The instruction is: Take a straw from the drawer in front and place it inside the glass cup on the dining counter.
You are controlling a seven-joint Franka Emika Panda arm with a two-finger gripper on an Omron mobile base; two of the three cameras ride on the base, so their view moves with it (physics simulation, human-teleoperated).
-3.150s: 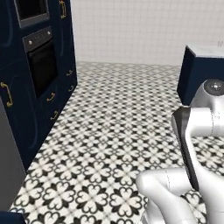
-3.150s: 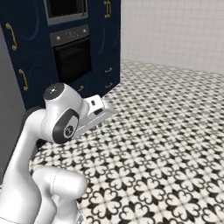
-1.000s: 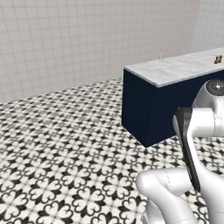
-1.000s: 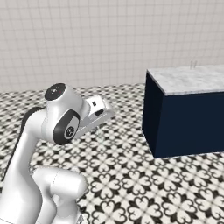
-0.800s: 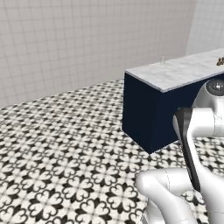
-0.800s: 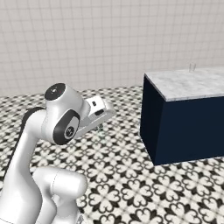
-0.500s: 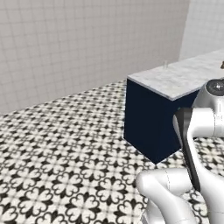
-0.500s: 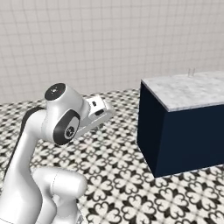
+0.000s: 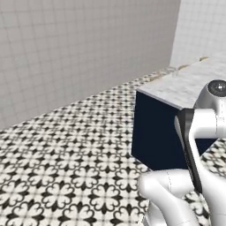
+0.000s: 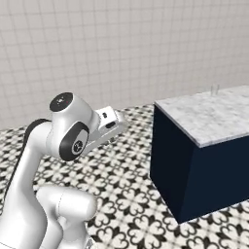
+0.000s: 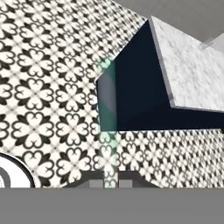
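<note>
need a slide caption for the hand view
Claw holding a pale green see-through straw, looking down at patterned floor tiles and the dining counter.

Setting: a rendered home kitchen, dining end. I see a floor point(image 9: 66, 150) of black-and-white floral patterned tiles running up to walls point(image 10: 121, 48) clad in small pale square tiles with grey grout. To my front right stands the dining counter point(image 10: 214, 116), a white-grey marble slab on a navy blue block base. On its far end in my right base view stands a small clear item, probably the glass cup point(image 10: 214, 89), too faint to confirm. My hand view shows the same marble top and navy side above the tiles.
</note>
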